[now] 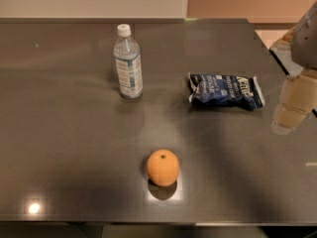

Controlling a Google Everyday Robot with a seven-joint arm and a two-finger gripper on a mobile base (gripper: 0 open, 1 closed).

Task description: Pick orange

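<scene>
The orange [162,167] is a small round fruit with a dark stem dot on top. It sits on the dark grey table [74,133] near the front edge, a little right of centre. My gripper [292,110] hangs at the right edge of the view, above the table and well to the right of and behind the orange. It holds nothing that I can see.
A clear water bottle [128,63] with a white cap stands upright at the back, left of centre. A dark blue chip bag [225,90] lies flat at the back right, between the orange and the gripper. The table's front edge runs just below the orange.
</scene>
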